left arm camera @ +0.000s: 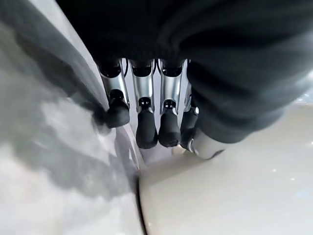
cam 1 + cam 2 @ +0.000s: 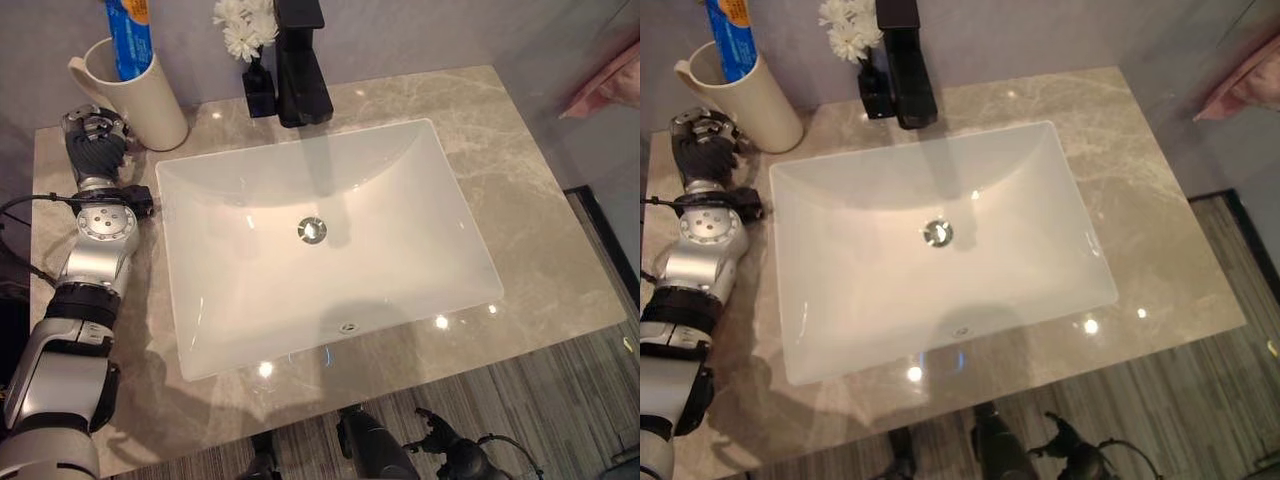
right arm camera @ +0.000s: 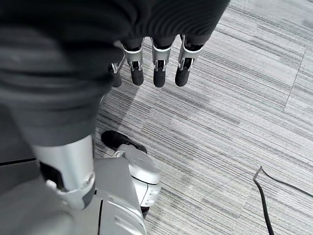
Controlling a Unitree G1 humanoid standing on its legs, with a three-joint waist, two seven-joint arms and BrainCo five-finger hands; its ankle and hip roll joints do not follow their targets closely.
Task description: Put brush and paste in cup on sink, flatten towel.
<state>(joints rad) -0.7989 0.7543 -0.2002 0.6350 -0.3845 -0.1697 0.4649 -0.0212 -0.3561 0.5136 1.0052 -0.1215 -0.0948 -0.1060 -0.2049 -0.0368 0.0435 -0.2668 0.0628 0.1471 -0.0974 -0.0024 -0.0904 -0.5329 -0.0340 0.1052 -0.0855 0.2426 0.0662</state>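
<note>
A cream cup [image 2: 140,95] with a handle stands on the marble counter [image 2: 540,230] at the back left, behind the sink's corner. A blue paste tube [image 2: 128,35] stands upright inside it. My left hand [image 2: 93,135] rests on the counter just left of the cup, near its handle. Its fingers [image 1: 146,127] are closed and hold the cup by the handle. A pink towel [image 2: 612,82] shows at the far right, beyond the counter's edge. My right hand [image 3: 157,68] hangs over the striped floor, fingers straight and empty.
The white rectangular sink [image 2: 200,330] takes up the middle of the counter, with a metal drain [image 2: 312,230]. A black faucet [image 2: 300,70] and a small black vase of white flowers [image 2: 255,75] stand behind it. Bare counter lies to the right.
</note>
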